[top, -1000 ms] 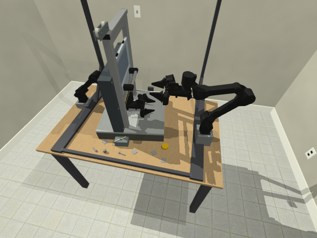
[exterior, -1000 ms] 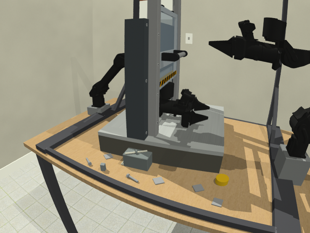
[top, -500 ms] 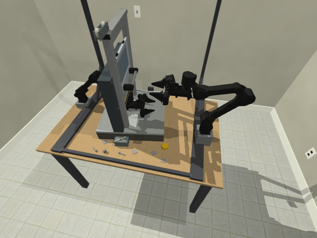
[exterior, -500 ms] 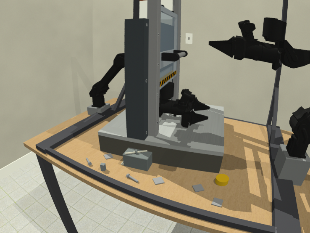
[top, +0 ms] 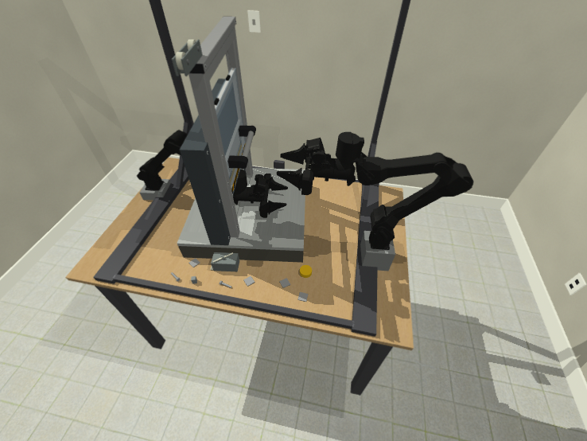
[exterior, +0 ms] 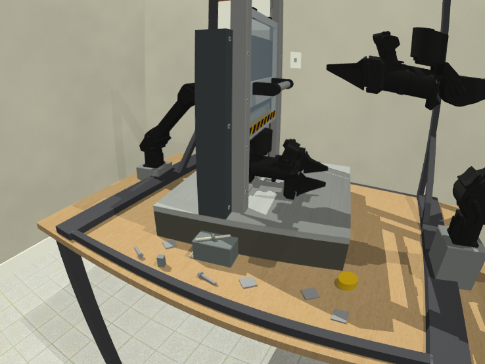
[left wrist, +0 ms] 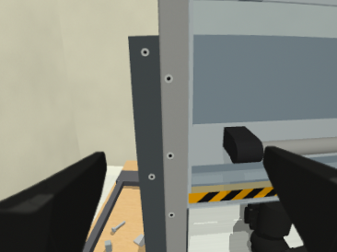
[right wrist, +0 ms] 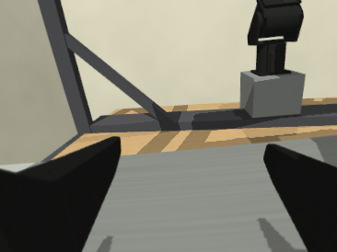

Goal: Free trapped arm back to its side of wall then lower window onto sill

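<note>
In the top view I see the grey-framed window with its blue-grey pane (top: 228, 114) (exterior: 261, 58) (left wrist: 262, 76) raised between tall grey metal posts (top: 212, 137) (exterior: 239, 117) (left wrist: 175, 113); my black jointed right arm (top: 161, 158) (exterior: 170, 111) (left wrist: 272, 221) reaches through beneath it; its black right gripper (top: 285, 195) (exterior: 325, 176) (right wrist: 192, 148) is spread over the broad grey metal base (top: 284, 235) (exterior: 328, 219) (right wrist: 193, 196); my black left gripper (top: 280, 164) (exterior: 327, 67) (left wrist: 186, 157) is also spread, facing the window and apart from its round grey handle bar (top: 249, 142) (exterior: 284, 85) (left wrist: 299, 145).

From the exterior I have the window's black-and-yellow striped lower edge (exterior: 263, 123) (left wrist: 230, 195) above the right arm; I cannot tell whether they touch; the left gripper points at the handle side from well apart; a flat round yellow disc (top: 305, 271) (exterior: 347, 280) lies on the wooden table near the base.

Through the left wrist camera, the open fingers frame a post and one end of the handle bar, with nothing held; the right arm shows below the stripes.

On the right wrist camera, the fingers stand wide with nothing between them; beyond the base I see the left arm's grey block pedestal (top: 378, 259) (exterior: 456, 258) (right wrist: 278, 97).

No visible change, both pincers' poses included
</note>
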{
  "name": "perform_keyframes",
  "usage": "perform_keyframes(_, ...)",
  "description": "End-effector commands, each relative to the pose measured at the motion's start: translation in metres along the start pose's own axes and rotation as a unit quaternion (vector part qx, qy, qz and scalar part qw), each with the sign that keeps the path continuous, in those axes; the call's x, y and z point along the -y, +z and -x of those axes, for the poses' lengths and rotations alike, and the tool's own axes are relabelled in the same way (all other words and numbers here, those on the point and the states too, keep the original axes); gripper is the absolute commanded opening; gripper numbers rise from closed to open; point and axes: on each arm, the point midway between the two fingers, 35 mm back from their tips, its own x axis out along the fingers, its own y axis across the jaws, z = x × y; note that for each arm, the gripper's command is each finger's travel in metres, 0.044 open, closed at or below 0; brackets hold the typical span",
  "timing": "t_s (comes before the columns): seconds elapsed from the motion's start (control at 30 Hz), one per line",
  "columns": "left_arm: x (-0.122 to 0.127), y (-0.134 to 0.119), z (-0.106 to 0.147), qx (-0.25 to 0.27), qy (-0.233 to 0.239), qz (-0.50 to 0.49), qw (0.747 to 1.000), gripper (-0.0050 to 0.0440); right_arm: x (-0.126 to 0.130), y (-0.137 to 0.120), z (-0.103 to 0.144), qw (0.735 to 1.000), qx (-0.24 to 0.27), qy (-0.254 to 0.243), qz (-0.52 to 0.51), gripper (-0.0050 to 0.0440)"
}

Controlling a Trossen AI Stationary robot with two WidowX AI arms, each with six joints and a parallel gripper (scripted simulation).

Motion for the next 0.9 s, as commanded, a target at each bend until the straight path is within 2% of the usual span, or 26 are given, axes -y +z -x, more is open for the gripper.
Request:
perform_keyframes(0.0, 0.000, 0.008, 0.001, 0.010, 0.000, 0.000, 1.000, 0.0400, -0.004, 0.031, -0.002, 1.000, 0.028, 0.004, 0.003, 0.0400)
perform_keyframes(0.1, 0.000, 0.008, 0.001, 0.010, 0.000, 0.000, 1.000, 0.0400, -0.004, 0.031, -0.002, 1.000, 0.028, 0.004, 0.003, 0.0400)
perform_keyframes(0.13, 0.005, -0.003, -0.005, -0.003, -0.003, 0.000, 1.000, 0.0400, -0.004, 0.031, -0.002, 1.000, 0.028, 0.004, 0.003, 0.0400)
perform_keyframes(0.27, 0.020, -0.016, -0.020, -0.008, 0.000, 0.001, 1.000, 0.0400, -0.004, 0.032, -0.002, 1.000, 0.028, 0.004, 0.003, 0.0400)
perform_keyframes(0.4, 0.049, -0.033, -0.039, -0.010, 0.005, 0.001, 1.000, 0.0400, -0.004, 0.032, -0.002, 1.000, 0.028, 0.004, 0.003, 0.0400)
perform_keyframes(0.47, 0.064, -0.025, -0.047, 0.010, 0.011, 0.008, 1.000, 0.0400, -0.004, 0.032, -0.002, 1.000, 0.028, 0.004, 0.003, 0.0400)
perform_keyframes(0.6, 0.098, -0.059, -0.053, -0.006, 0.015, 0.003, 1.000, 0.0400, -0.004, 0.032, -0.002, 1.000, 0.028, 0.004, 0.003, 0.0400)
perform_keyframes(0.67, 0.098, -0.059, -0.053, -0.006, 0.015, 0.003, 1.000, 0.0400, -0.004, 0.032, -0.002, 1.000, 0.028, 0.004, 0.003, 0.0400)
perform_keyframes(0.7, 0.092, -0.038, -0.054, 0.017, 0.021, 0.014, 1.000, 0.0400, -0.004, 0.032, -0.002, 1.000, 0.028, 0.004, 0.003, 0.0400)
perform_keyframes(0.77, 0.110, -0.055, -0.057, 0.004, 0.015, 0.009, 1.000, 0.0400, -0.004, 0.032, -0.002, 1.000, 0.028, 0.004, 0.003, 0.0400)
perform_keyframes(0.8, 0.122, -0.079, -0.055, -0.015, 0.013, -0.002, 1.000, 0.0400, -0.004, 0.032, -0.002, 1.000, 0.028, 0.004, 0.003, 0.0400)
perform_keyframes(0.87, 0.141, -0.091, -0.052, -0.015, 0.017, -0.001, 1.000, 0.0400, -0.004, 0.032, -0.002, 1.000, 0.028, 0.004, 0.003, 0.0400)
